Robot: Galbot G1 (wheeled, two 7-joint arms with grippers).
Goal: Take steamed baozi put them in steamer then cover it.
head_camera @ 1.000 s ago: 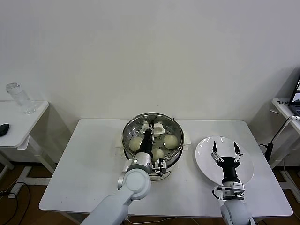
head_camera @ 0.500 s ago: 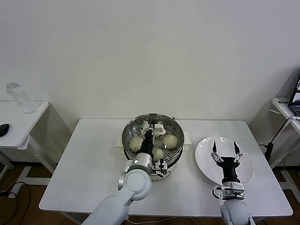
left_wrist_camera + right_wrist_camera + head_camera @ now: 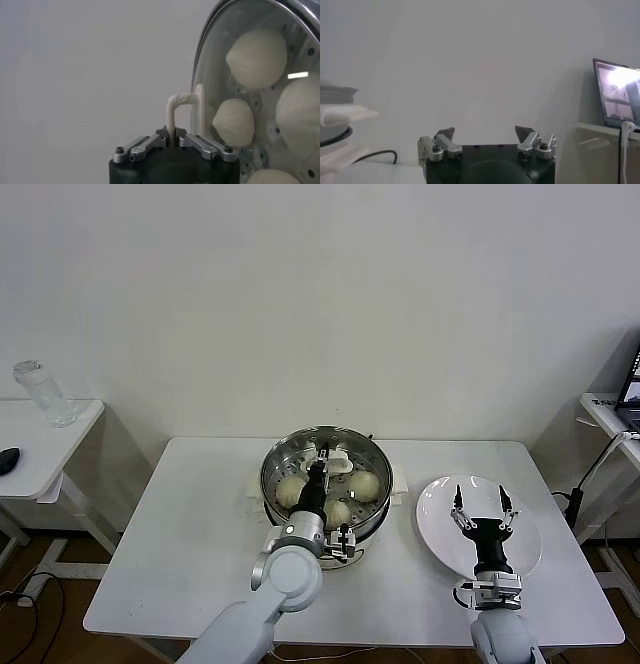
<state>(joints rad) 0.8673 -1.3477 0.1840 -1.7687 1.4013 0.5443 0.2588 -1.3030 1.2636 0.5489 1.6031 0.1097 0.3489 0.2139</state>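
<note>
The steamer (image 3: 275, 459) stands mid-table on its white pot base. Inside it lie the steamed baozi; three show in the head view (image 3: 290, 488) and several through the glass in the left wrist view (image 3: 257, 57). The clear cover (image 3: 220, 60) lies over the steamer; I cannot tell whether it rests fully on the rim. My left gripper (image 3: 322, 458) is shut on the cover's cream-white handle (image 3: 185, 101), which passes between the fingers of that gripper (image 3: 171, 138). My right gripper (image 3: 480, 506) is open and empty above the white plate, and it also shows in the right wrist view (image 3: 484, 135).
An empty white plate (image 3: 440, 534) lies at the table's right. A side table with a clear bottle (image 3: 42, 392) stands at the far left. Another table with a laptop (image 3: 632, 389) is at the far right.
The left gripper and the cover's handle have shifted only very slightly over the steamer. The right arm has not moved.
</note>
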